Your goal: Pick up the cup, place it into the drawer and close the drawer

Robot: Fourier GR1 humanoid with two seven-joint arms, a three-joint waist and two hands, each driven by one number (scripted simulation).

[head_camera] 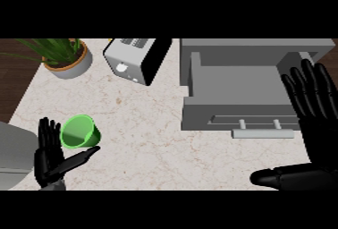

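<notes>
The straight fingers (pixel 49 134) of the black left hand (pixel 48 163) stand uncurled with the thumb spread wide. The small bright green plastic cup (pixel 80 133) sits in the gap between them, on the pale marbled counter (pixel 165 152) at lower left. For a good grasp, I judge fingers and thumb should close round the cup's wall before any lift. The cup looks tilted, mouth showing, thin-walled and likely to roll. The open grey box drawer (pixel 234 80) lies well apart, beside the resting black right hand (pixel 320 134), whose fingers are straight and spread.
</notes>
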